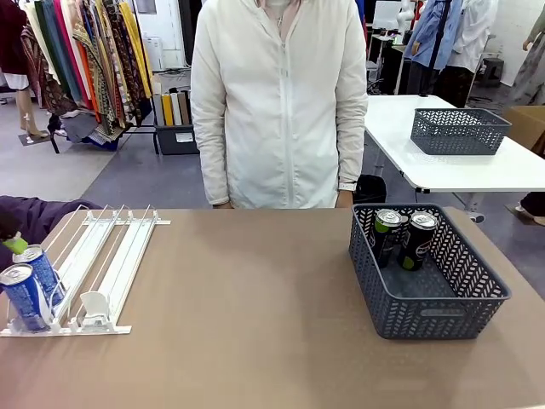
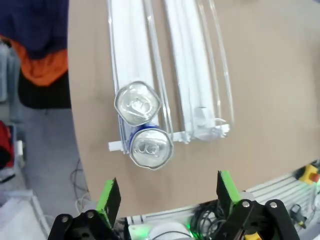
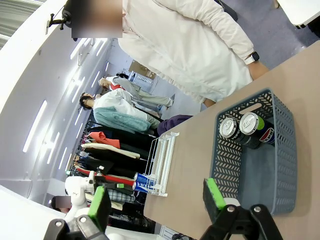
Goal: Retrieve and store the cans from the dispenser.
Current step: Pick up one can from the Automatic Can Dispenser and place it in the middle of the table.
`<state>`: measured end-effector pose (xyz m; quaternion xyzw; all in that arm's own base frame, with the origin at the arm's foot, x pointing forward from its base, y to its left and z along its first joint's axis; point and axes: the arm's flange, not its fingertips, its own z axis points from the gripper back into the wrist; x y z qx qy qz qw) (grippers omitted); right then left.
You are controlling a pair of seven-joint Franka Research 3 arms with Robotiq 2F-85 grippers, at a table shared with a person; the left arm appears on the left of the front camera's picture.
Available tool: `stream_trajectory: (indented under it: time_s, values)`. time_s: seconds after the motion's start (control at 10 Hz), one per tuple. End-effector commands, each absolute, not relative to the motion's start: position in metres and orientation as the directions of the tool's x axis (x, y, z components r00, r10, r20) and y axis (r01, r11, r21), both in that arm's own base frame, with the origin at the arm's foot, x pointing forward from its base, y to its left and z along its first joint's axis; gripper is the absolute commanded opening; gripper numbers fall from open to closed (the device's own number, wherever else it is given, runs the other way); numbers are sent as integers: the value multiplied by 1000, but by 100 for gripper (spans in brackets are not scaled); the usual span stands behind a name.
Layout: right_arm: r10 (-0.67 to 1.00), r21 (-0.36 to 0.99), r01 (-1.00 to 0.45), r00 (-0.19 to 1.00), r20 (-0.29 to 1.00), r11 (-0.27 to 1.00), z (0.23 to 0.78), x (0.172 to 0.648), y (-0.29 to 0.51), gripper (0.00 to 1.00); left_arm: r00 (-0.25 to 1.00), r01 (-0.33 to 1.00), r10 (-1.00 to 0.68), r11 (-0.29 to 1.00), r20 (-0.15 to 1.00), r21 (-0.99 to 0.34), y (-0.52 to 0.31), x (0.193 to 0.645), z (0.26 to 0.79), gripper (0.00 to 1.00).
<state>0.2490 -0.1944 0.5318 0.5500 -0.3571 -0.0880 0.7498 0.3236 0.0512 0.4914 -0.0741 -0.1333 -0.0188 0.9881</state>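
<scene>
Two blue cans (image 1: 30, 285) stand in the dispenser (image 1: 111, 256), at the table's 8 o'clock.
Two black Pepsi cans (image 1: 404, 234) sit in the grey basket (image 1: 434, 311) at 3 o'clock; left gripper (image 2: 167, 190) and right gripper (image 3: 156, 195) gape wide, empty.

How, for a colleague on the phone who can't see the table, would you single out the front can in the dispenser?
On the brown table, find the white dispenser at the robot's left. In its outermost lane, take the front blue can, standing against the stop bar at the robot's end; the second blue can stands right behind it.
</scene>
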Motion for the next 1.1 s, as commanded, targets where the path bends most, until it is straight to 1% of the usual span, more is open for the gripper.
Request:
stream_trajectory:
  time_s: [0.0, 0.2, 0.5, 0.7, 1.0]
  values:
    - [-534, 883, -288, 712, 456, 370, 535, 252, -194, 100, 984, -10, 31, 993, 177, -115, 49, 315, 451, 100]
    - [-534, 883, -288, 712, 456, 370, 535, 252, -194, 100, 993, -16, 31, 991, 111, -133, 47, 328, 427, 100]
    - [-534, 883, -288, 712, 456, 370, 535, 252, -194, 100, 998, -43, 48, 993, 50, -110, 46, 343, 398, 100]
    - [-534, 883, -288, 712, 456, 370, 535, 252, -194, 100, 998, -46, 51, 992, 42, -114, 47, 350, 386, 100]
    - [-534, 883, -288, 712, 456, 370, 535, 252, -194, 100, 997, -56, 62, 992, 50, -111, 50, 353, 383, 100]
